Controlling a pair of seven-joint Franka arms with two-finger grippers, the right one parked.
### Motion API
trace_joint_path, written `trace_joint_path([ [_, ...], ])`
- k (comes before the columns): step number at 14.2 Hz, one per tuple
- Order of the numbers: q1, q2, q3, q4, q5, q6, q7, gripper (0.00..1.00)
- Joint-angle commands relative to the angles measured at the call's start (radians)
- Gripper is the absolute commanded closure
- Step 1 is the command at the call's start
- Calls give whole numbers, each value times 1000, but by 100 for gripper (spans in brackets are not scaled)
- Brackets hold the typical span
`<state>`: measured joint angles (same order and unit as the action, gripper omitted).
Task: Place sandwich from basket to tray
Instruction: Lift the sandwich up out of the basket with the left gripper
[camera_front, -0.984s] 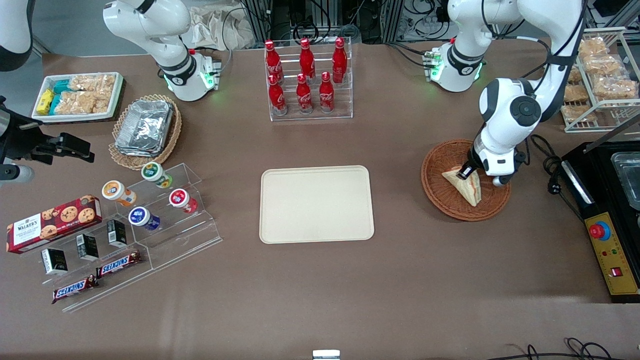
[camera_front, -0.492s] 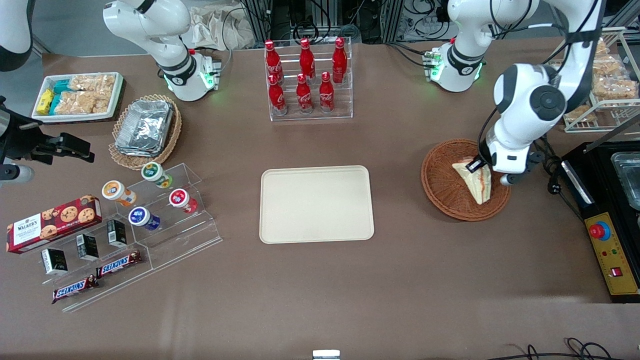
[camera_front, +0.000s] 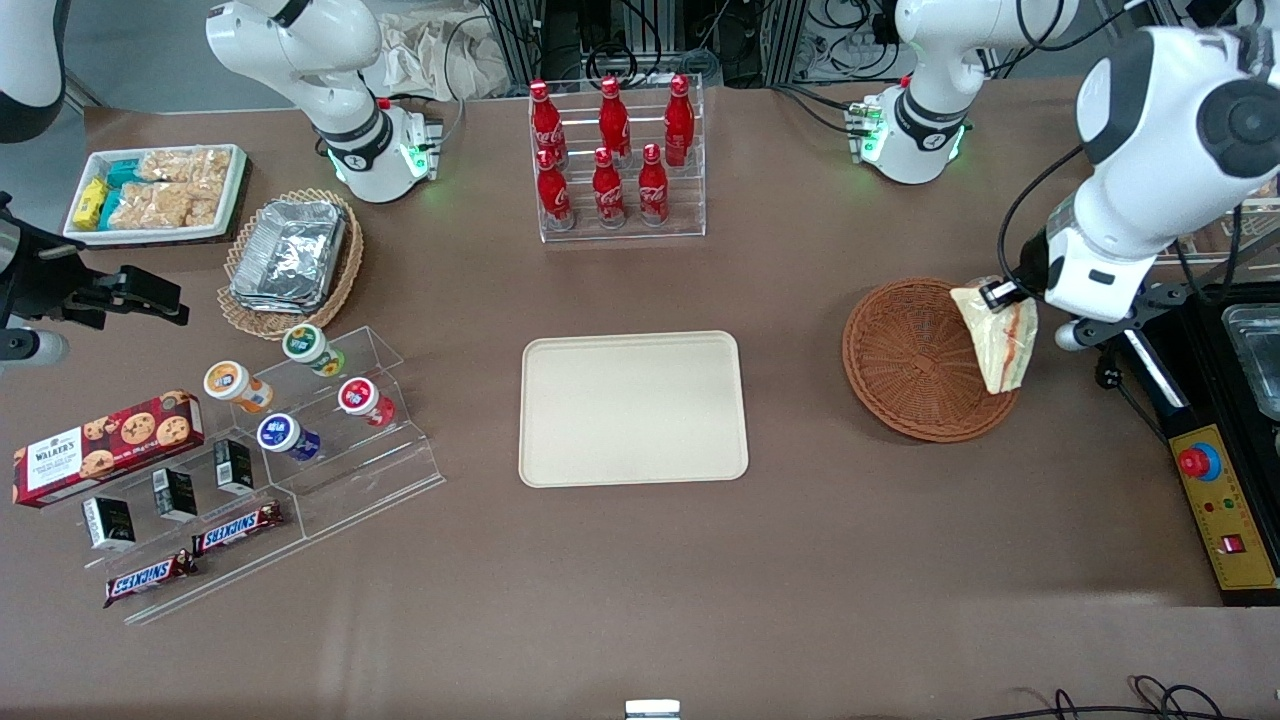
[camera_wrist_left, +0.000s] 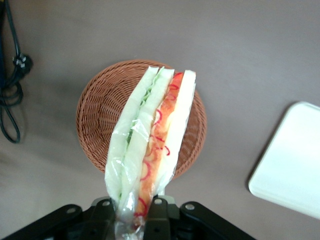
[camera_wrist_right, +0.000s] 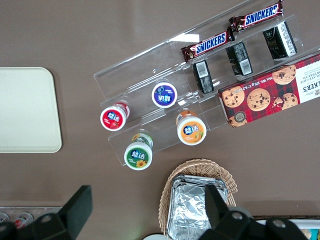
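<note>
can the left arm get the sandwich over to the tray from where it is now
Probably yes. The gripper is shut on the sandwich, which hangs lifted above the basket. The tray lies bare toward the parked arm's end, with only open table between it and the basket.

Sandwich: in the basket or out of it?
Out: the sandwich hangs from the shut gripper, lifted above the empty wicker basket.
</note>
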<state>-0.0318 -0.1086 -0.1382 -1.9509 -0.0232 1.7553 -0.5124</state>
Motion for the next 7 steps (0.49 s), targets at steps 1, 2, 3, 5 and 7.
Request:
trace_joint_path([
  [1, -2, 47, -98, 143, -6, -91, 25, 100],
  [2, -7, 73, -150, 189, -7, -108, 12, 100],
  [3, -7, 90, -194, 214, -17, -117, -10, 100],
  [5, -10, 106, -274, 219, -37, -108, -69, 100],
  [7, -10, 148, -360, 216, -21, -68, -144, 100],
])
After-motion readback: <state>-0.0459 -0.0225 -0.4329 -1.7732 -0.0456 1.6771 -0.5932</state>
